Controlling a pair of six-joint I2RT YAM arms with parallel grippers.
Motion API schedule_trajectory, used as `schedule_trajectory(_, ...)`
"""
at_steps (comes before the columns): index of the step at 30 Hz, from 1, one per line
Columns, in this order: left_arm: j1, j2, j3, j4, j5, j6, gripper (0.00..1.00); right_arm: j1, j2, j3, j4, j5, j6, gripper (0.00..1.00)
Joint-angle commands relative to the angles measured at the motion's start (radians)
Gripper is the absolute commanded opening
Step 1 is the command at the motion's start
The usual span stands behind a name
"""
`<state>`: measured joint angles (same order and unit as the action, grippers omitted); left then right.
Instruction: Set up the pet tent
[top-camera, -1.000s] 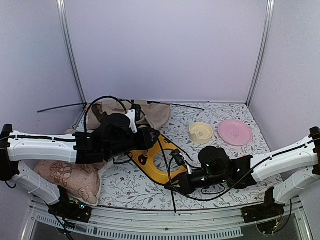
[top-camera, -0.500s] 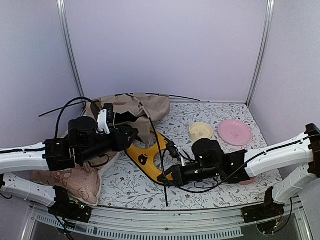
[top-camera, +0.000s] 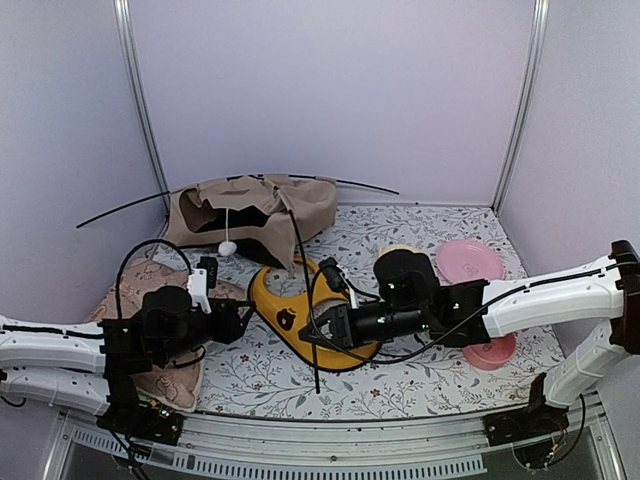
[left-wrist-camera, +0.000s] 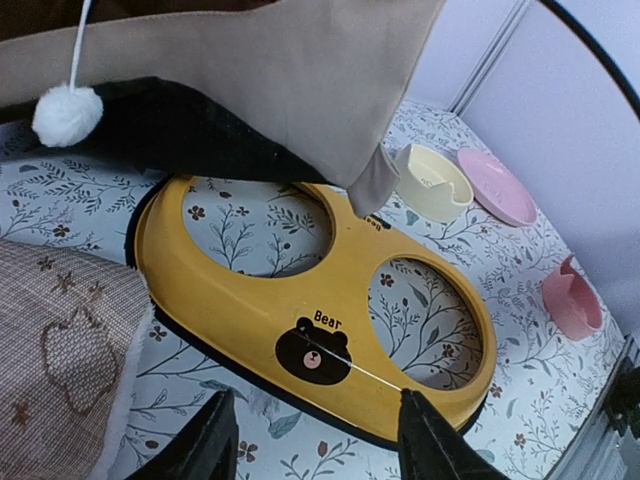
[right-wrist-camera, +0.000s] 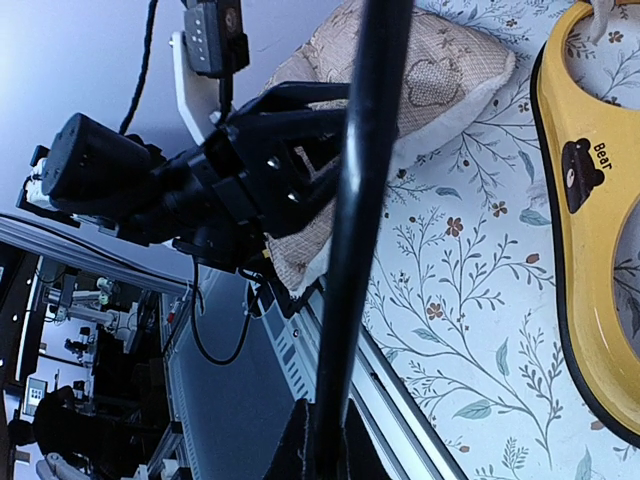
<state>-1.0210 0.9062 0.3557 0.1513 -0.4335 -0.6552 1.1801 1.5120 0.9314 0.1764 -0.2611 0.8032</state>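
The tan pet tent (top-camera: 255, 205) lies slumped at the back left, its dark lining showing and a white pompom (top-camera: 227, 247) hanging on a string. One thin black pole (top-camera: 340, 182) arcs over its top. A second pole (top-camera: 301, 268) runs from the tent down to the front, and my right gripper (top-camera: 318, 335) is shut on it; the right wrist view shows this pole (right-wrist-camera: 365, 200) clamped between the fingers (right-wrist-camera: 300, 440). My left gripper (top-camera: 236, 322) stands open and holds nothing, low over the table just in front of the yellow tray (left-wrist-camera: 250, 300), with tent fabric (left-wrist-camera: 250, 70) and the pompom (left-wrist-camera: 67, 113) beyond.
The yellow double-bowl tray (top-camera: 280, 305) lies mid-table under the right gripper. A pinkish cushion (top-camera: 170, 375) sits at the near left under the left arm. A cream bowl (top-camera: 397, 253), pink plate (top-camera: 470, 262) and pink bowl (top-camera: 490, 350) stand on the right.
My left arm has drawn back from the tent toward the near left, and its gripper has opened. The right gripper has shifted left with the pole, and the tent now stands higher.
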Motion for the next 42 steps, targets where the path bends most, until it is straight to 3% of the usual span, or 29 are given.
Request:
schedule_trajectory(1,-0.006,0.061,-0.072,0.37,0.015,0.173,0.55,-0.026,0.029,0.076,0.0,0.023,-0.051,0.0)
schedule_trajectory(6,-0.01,0.183,-0.084,0.617,0.022,0.385,0.56,-0.038,0.062,0.142,-0.028,-0.009,-0.055,0.0)
schedule_trajectory(15,-0.01,0.431,0.006,0.809,-0.068,0.65,0.53,-0.055,0.104,0.242,-0.097,-0.038,-0.076,0.0)
schedule_trajectory(32,0.084,0.666,0.127,0.932,-0.046,0.679,0.56,-0.067,0.122,0.271,-0.136,-0.062,-0.081,0.0)
schedule_trajectory(42,0.127,0.75,0.171,0.939,0.029,0.673,0.47,-0.067,0.12,0.304,-0.153,-0.055,-0.084,0.0)
